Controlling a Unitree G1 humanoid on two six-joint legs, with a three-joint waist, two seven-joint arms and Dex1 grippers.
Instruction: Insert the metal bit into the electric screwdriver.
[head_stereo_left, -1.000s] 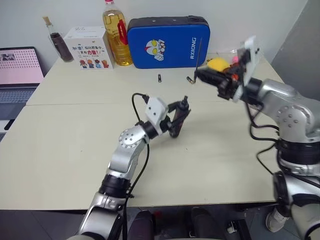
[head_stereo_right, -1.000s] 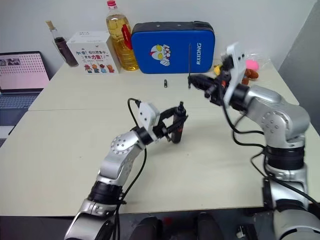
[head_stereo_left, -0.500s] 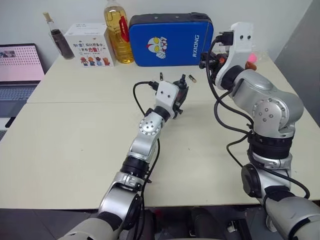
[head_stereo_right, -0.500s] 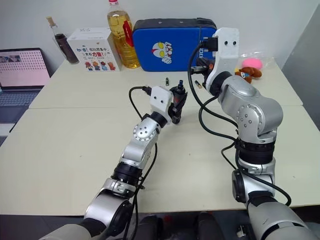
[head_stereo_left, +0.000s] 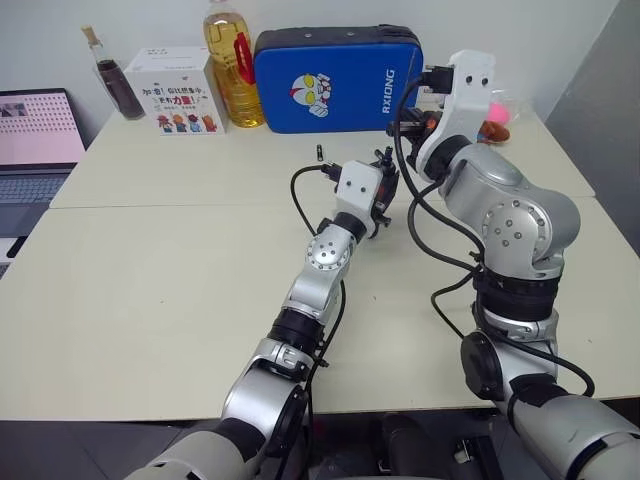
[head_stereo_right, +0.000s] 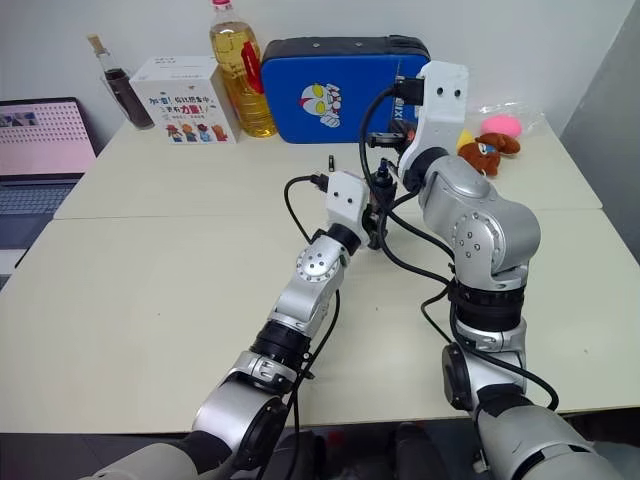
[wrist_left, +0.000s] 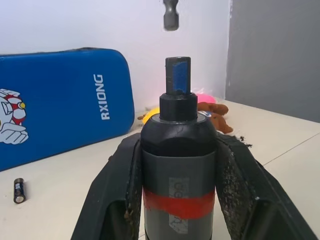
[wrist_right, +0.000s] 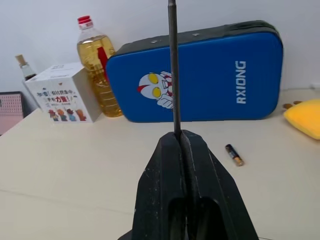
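Change: since a second ago we have brought both arms together over mid-table.
Surface: pale table (head_stereo_left: 150, 260) by a white wall, blue case (wrist_right: 200, 75) at its back.
Left gripper (wrist_left: 177, 165): clamped on the electric screwdriver (wrist_left: 178, 165), nose up.
Right gripper (wrist_right: 181, 150): pinching the metal bit (wrist_right: 173, 65), upright.

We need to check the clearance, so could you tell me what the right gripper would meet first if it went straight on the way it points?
Probably the blue case, beyond bare table; the right gripper holds the metal bit.
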